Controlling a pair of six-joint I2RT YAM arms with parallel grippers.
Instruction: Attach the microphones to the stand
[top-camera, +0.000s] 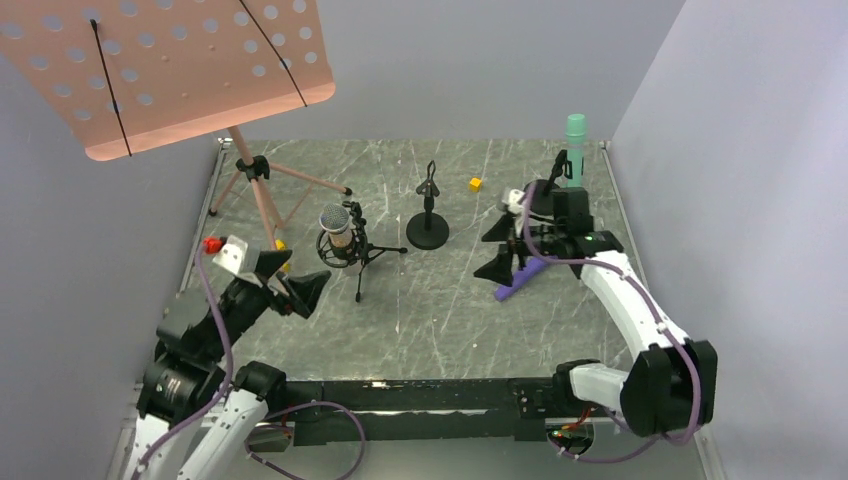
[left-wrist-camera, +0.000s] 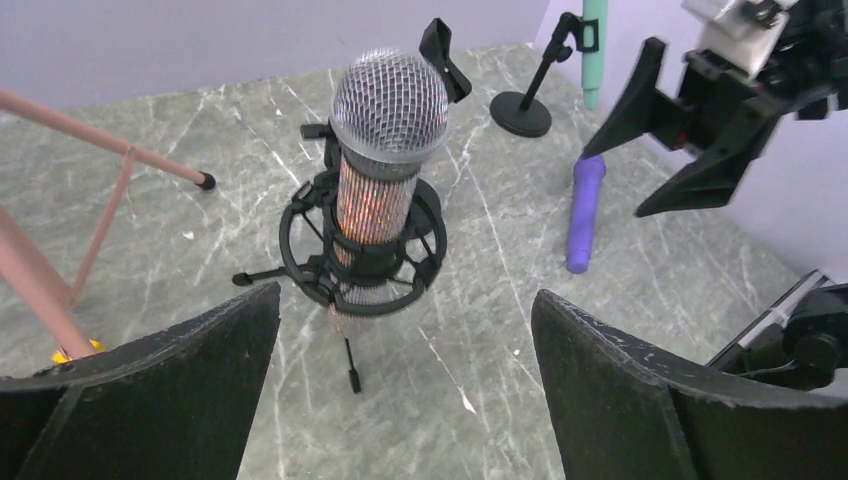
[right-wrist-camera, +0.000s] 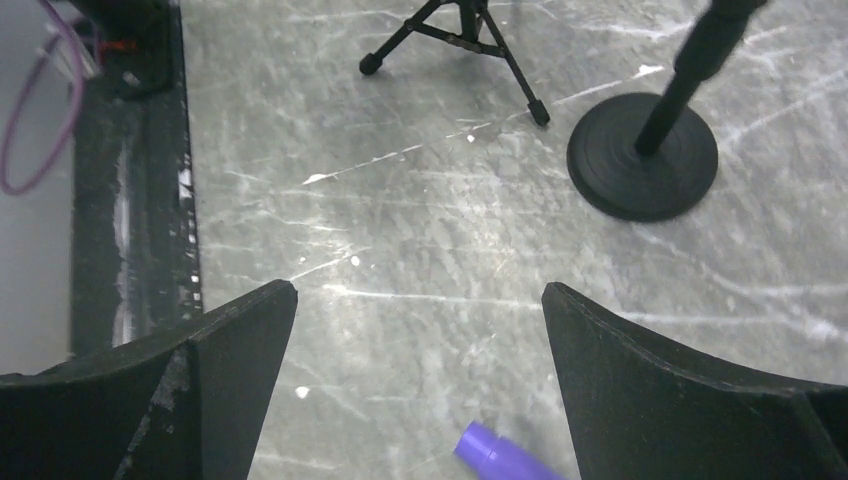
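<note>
Both jaws gape empty, left jaws facing the grey mic in its tripod, right jaws over the purple mic on the tabletop.

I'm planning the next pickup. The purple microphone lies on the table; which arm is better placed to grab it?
Right. The right gripper hangs open well above the purple microphone. The left gripper, also open, sits across the table by the grey microphone on its tripod.

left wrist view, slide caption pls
Open left gripper facing the glittery microphone in its tripod stand; purple microphone lying on the table.
</note>
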